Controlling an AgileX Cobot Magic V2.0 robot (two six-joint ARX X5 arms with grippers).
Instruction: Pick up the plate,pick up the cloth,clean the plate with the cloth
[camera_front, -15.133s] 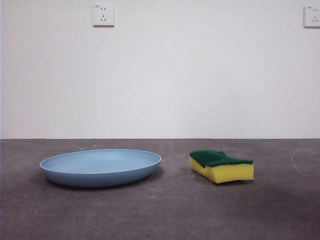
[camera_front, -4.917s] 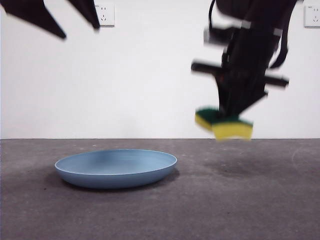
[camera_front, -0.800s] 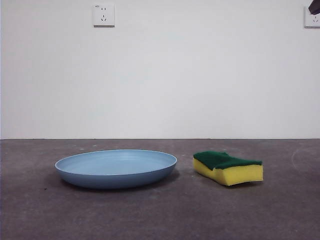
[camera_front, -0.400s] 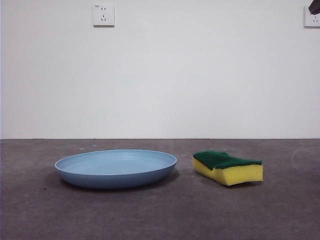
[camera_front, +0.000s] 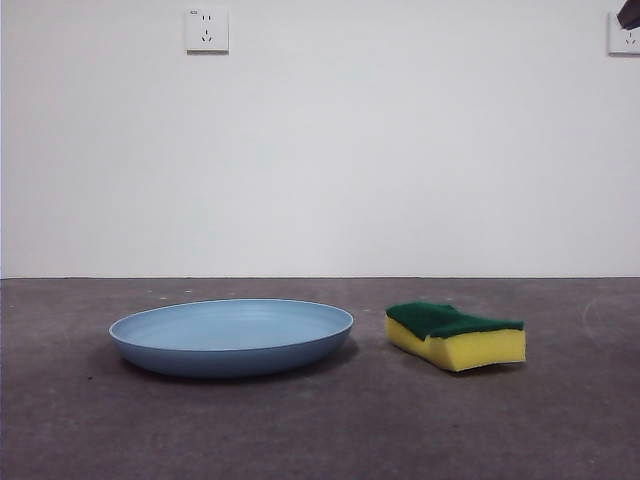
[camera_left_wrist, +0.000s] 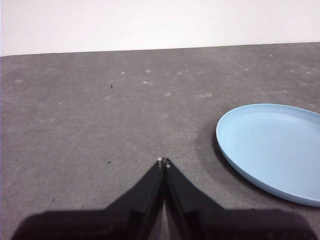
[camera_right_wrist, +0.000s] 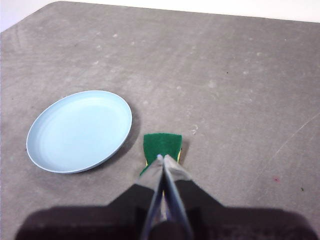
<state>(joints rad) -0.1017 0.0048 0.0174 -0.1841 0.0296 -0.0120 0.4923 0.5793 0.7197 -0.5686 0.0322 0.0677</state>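
The grey desk carries two things, and both rest flat on it with neither lifted. The light-blue plate is the larger; its shallow bowl holds nothing. Just beside the plate, apart from its rim by a narrow strip of bare desk, lies the sponge, a yellow block with its dark green scouring layer facing up. This sponge stands in for the cloth of the task.

The left gripper hangs above bare desk with the plate off to one side of its tips, not beneath them. Its fingers are pressed together and grip nothing. So the left arm looks the nearer one for the plate, and a reach would have to travel sideways toward the near rim, with the fingers parted first.

The right gripper is high above the desk, its tips lined up over the sponge, whose long axis runs roughly in line with the gripper's own reach. Its fingers are also closed and empty. The plate lies beyond the sponge's side from there, so this arm suits the sponge.
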